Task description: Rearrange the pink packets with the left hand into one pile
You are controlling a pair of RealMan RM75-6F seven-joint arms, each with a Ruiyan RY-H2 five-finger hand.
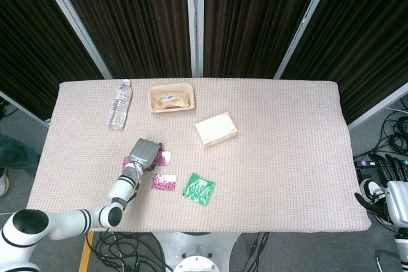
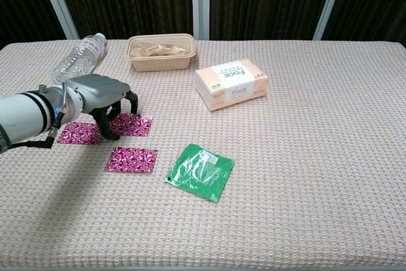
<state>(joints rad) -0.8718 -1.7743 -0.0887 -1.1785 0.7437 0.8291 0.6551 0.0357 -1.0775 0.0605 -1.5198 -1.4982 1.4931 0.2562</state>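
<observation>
Three pink packets lie flat and apart on the woven cloth: a left one (image 2: 75,132), one further back (image 2: 134,124) (image 1: 164,158), and a nearer one (image 2: 131,158) (image 1: 164,183). My left hand (image 2: 100,92) (image 1: 144,153) arches over the gap between the left and back packets. Its fingertips (image 2: 111,134) come down at the back packet's near left corner and far edge, and nothing is lifted. My right hand (image 1: 387,181) hangs off the table's right end with its fingers apart, holding nothing.
A green packet (image 2: 200,171) lies right of the nearer pink one. A tissue box (image 2: 231,84) sits mid-table. At the back are a beige tray (image 2: 188,59) with food and a lying water bottle (image 2: 79,55). The table (image 2: 304,157) runs wide to the right.
</observation>
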